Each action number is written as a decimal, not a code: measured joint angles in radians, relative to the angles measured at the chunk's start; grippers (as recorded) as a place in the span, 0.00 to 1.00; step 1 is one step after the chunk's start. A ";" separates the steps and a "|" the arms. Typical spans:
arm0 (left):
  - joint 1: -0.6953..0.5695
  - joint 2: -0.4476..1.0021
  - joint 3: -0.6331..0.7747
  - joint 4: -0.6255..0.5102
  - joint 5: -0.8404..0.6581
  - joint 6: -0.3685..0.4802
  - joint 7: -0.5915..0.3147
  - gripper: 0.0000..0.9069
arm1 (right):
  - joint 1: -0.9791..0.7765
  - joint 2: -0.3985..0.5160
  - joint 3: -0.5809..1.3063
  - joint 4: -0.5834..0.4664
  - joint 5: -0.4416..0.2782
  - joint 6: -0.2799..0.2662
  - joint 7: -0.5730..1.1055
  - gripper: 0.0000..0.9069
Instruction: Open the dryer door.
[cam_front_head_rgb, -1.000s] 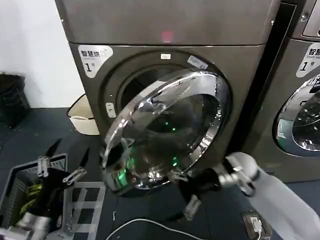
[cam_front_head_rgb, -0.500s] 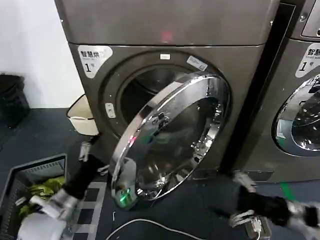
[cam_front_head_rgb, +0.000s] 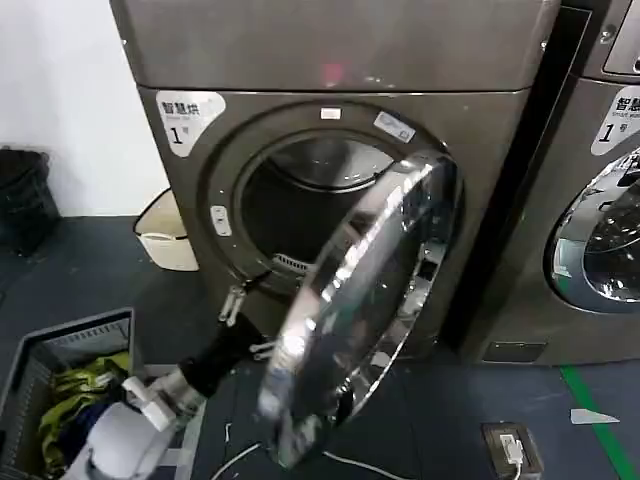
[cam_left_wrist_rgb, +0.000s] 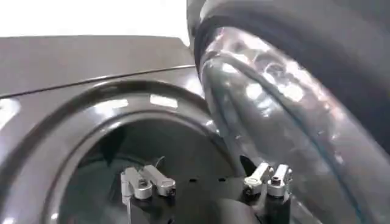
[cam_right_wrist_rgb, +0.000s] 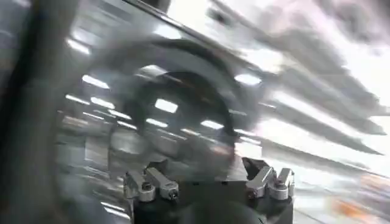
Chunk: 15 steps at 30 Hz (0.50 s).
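Swing-out step in hand: dryer door (cam_front_head_rgb: 362, 300), hinged at 3 o'clock on the dryer (cam_front_head_rgb: 330, 60), stands about half open, left gripper (cam_front_head_rgb: 243, 318) spread and empty behind its inner face; next, likely, push wider; right gripper (cam_right_wrist_rgb: 209, 185) also spread, empty

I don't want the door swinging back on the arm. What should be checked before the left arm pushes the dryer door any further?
1. The dryer door is off its latch and swung partly out: ok.
2. Left claw sits behind the door's free edge, in front of the drum opening: ok.
3. Left claw is open, holding nothing: ok.
4. Door fully open: not ok, it stands roughly edge-on.
5. Right claw is open; its clearance from the door's swing: cannot tell.
6. Cable on the floor under the door snagging it: cannot tell.
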 joint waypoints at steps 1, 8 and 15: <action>-0.008 -0.003 0.013 0.003 0.002 0.000 0.000 1.00 | 0.001 0.000 0.033 -0.024 -0.018 0.003 0.026 1.00; -0.073 -0.019 0.129 0.034 0.022 -0.005 0.004 1.00 | -0.015 -0.036 0.214 -0.213 -0.101 -0.029 0.147 1.00; -0.200 -0.059 0.299 0.112 0.016 -0.004 0.004 1.00 | -0.020 -0.072 0.340 -0.368 -0.161 0.035 0.144 1.00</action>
